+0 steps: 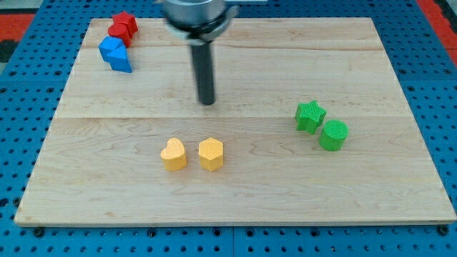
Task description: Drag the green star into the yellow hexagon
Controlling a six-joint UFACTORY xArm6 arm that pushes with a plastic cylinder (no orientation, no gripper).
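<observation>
The green star lies on the wooden board at the view's right, touching a green cylinder at its lower right. The yellow hexagon sits below the board's middle, with a yellow heart just to its left. My tip rests on the board near the middle. It is above the yellow hexagon and well to the left of the green star, touching no block.
Two red blocks and two blue blocks are clustered at the board's top left corner. The wooden board lies on a blue perforated surface.
</observation>
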